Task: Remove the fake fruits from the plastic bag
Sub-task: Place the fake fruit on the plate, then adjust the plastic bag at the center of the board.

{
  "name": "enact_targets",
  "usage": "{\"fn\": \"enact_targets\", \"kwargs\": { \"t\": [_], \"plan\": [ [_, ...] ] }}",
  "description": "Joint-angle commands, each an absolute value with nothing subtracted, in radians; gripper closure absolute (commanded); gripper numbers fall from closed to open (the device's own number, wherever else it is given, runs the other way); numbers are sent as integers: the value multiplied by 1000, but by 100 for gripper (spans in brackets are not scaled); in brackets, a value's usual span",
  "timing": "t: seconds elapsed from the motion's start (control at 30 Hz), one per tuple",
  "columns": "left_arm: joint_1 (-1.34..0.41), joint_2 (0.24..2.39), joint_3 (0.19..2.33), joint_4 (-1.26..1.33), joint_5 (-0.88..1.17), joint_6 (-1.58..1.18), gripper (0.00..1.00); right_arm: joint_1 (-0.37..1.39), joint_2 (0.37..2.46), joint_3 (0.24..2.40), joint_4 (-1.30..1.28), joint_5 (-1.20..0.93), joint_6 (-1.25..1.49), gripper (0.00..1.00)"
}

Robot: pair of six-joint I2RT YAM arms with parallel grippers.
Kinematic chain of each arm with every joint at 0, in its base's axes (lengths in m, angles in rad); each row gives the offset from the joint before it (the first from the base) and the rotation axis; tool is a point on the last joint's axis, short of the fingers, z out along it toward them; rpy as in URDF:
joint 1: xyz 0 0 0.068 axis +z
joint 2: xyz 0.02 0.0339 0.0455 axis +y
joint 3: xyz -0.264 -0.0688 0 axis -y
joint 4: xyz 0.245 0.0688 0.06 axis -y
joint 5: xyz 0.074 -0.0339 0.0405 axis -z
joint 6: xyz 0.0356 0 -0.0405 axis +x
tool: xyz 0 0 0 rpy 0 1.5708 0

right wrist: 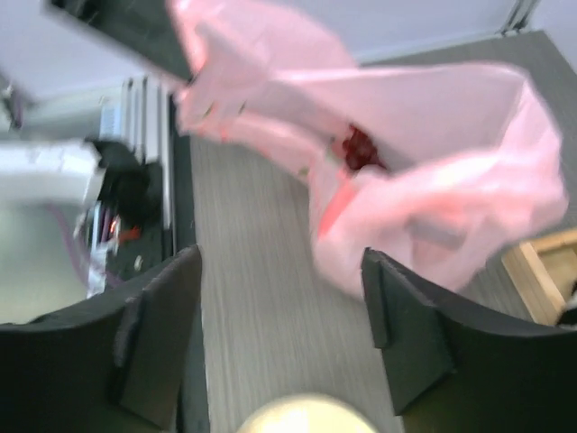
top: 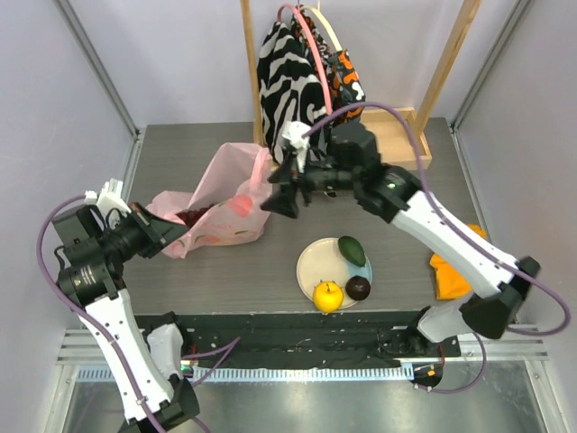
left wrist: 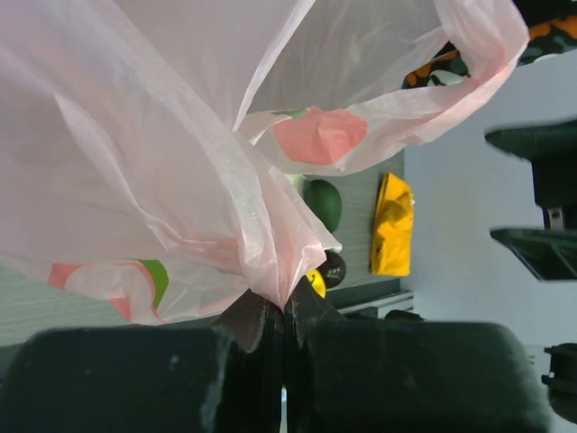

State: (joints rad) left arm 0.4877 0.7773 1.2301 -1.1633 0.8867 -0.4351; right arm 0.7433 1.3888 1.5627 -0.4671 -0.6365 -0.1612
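The pink plastic bag (top: 221, 189) lies crumpled on the table, its mouth open. My left gripper (top: 178, 239) is shut on a bunched fold of its lower left edge (left wrist: 284, 302). My right gripper (top: 278, 197) hovers open at the bag's right side, nothing between its fingers (right wrist: 406, 334). A dark red grape bunch (right wrist: 361, 149) shows inside the bag (right wrist: 424, 117), plainly through the open mouth. On the plate (top: 311, 262) sit a green avocado (top: 352, 250), a yellow-orange round fruit (top: 328, 295) and a dark maroon round fruit (top: 358, 288).
A zebra-striped cloth bag (top: 287, 81) hangs from a wooden frame at the back. A wooden tray (top: 404, 135) sits back right, a folded orange cloth (top: 446, 275) to the plate's right. A blurred pale round shape (right wrist: 302, 417) lies at the right wrist view's bottom edge.
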Motion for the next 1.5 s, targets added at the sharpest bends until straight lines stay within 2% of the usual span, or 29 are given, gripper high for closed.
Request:
{"fn": "enact_targets", "kwargs": {
  "t": [0.0,0.17,0.27,0.5,0.57,0.6,0.7,0.9,0.97,1.03,1.07,1.1,1.13,1.27,1.33,1.4,1.43,1.47],
  "plan": [
    [494,744,1243,-1233,811,-407,100,848,1550,1588,-94,-390,25,26],
    [494,738,1230,-1195,831,-425,100,920,1742,1690,-9,-209,32,29],
    [494,736,1216,-1187,848,-428,100,936,1837,1729,34,-175,41,30],
    [494,727,1203,-1201,857,-414,100,960,1888,1818,6,-146,86,31],
    [494,727,1198,-1197,861,-416,100,966,1890,1836,-59,-74,63,30],
    [494,730,1200,-1195,861,-417,100,965,1881,1833,-80,40,51,30],
    [494,730,1204,-1186,856,-420,100,942,1786,1691,-84,218,-18,36],
    [494,730,1160,-1158,865,-446,100,744,1574,1304,-210,199,-17,49],
    [494,730,1149,-1166,864,-443,100,703,1464,1191,-256,206,-26,50],
    [494,735,1131,-1190,868,-434,100,690,1398,1135,-297,178,-43,48],
    [495,736,1124,-1204,874,-423,100,689,1341,1120,-361,97,-54,46],
    [494,739,1115,-1216,882,-414,100,690,1318,1124,-398,33,-63,43],
    [494,739,1098,-1236,893,-407,100,690,1295,1137,-434,-45,-67,34],
    [495,732,1049,-1243,911,-417,100,692,1236,1326,-534,-383,-63,25],
    [494,732,1029,-1221,920,-439,100,702,1236,1388,-509,-535,-39,23],
    [494,735,1005,-1206,933,-459,100,728,1271,1482,-492,-574,-3,24],
    [495,733,999,-1198,936,-462,100,764,1290,1503,-488,-574,-2,27],
    [494,730,993,-1195,936,-462,100,788,1305,1531,-476,-562,-3,36]
  ]
}}
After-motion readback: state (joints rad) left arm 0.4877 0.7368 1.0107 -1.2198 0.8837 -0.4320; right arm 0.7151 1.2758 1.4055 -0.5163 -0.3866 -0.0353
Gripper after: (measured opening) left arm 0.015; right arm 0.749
